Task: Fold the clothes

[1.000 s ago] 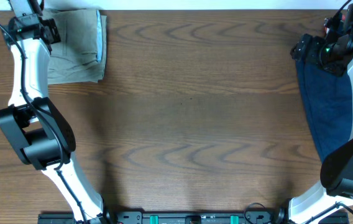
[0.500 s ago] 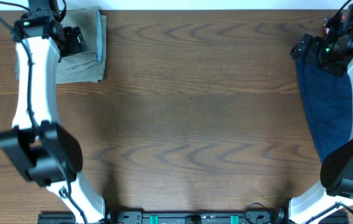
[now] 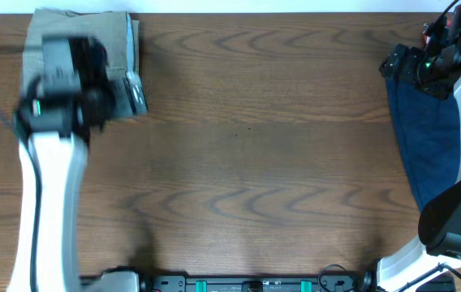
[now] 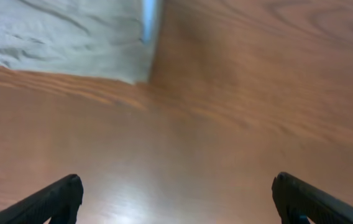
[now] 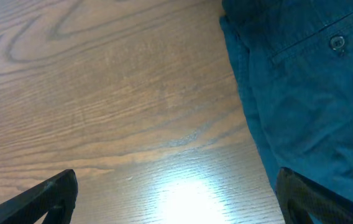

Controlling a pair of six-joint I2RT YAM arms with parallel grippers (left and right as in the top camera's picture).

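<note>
The pale khaki-beige clothes [image 3: 76, 23] lie folded at the table's far left corner. In the left wrist view they show as a pale cloth [image 4: 58, 37] with a light blue strip at its edge. My left gripper [image 3: 131, 93] is blurred by motion just off the fold's near right corner. It is open and empty over bare wood [image 4: 176, 199]. My right gripper [image 3: 394, 62] is open and empty [image 5: 176, 199]. It hovers at the left edge of the navy blue shorts [image 5: 307, 81] without holding them.
The navy blue shorts [image 3: 429, 138] lie spread along the table's right side, partly under the right arm. The wooden table [image 3: 255, 162] runs between the two garments. The table's far edge is close behind the khaki fold.
My left arm has swung from the table's far left corner towards the front, and its gripper has come off the folded khaki cloth. The right arm has not moved.
</note>
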